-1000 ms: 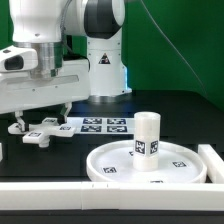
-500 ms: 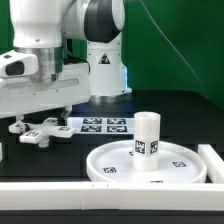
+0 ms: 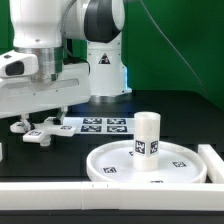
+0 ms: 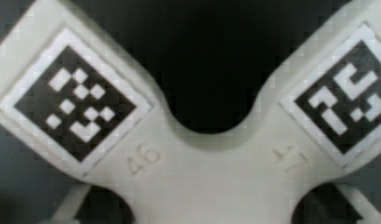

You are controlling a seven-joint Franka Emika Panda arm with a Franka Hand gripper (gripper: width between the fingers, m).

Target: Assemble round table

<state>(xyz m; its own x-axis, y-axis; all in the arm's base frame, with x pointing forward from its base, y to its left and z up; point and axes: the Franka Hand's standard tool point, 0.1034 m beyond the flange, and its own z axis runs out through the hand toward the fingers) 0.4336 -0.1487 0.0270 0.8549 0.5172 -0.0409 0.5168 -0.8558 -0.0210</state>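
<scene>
We judge cross-shaped foot [image 4: 190,165], beside marker board [image 3: 105,125], light, stiff, slick; we'd grip its narrow waist. Pincer [image 3: 38,123] hovers above it; spread we cannot tell.

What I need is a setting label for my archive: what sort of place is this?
Probably a robotics lab bench: a robot arm stands at a black table before a green backdrop, with the marker board and a tagged round disc on it.

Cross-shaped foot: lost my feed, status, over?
Gripper low over white plastic cross-shaped foot, grip unclear. White cylinder leg upright on rimmed round disc. No obstruction seen.
</scene>
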